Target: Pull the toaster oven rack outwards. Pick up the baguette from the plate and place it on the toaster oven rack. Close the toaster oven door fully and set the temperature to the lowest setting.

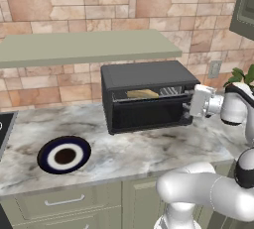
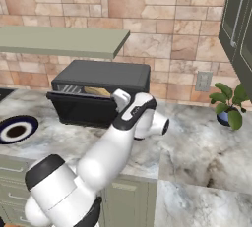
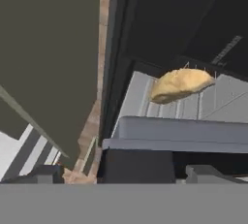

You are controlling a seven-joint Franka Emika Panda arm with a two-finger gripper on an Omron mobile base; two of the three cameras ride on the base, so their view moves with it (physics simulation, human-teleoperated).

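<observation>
Beside the toaster oven (image 1: 149, 94), the gripper (image 1: 190, 103) spreads its fingers empty at the half-raised door (image 1: 149, 112); baguette (image 1: 142, 93) sits on the rack. A square, steady push should shut it fully.

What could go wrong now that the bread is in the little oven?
The toaster oven door looks only partly raised, with a gap at the top where the baguette shows on the rack. If it isn't pushed fully shut, that step stays undone.

The open gripper sits at the oven's right end, close to the door's edge. It might slip off the edge, or nudge the whole toaster oven along the counter.
</observation>
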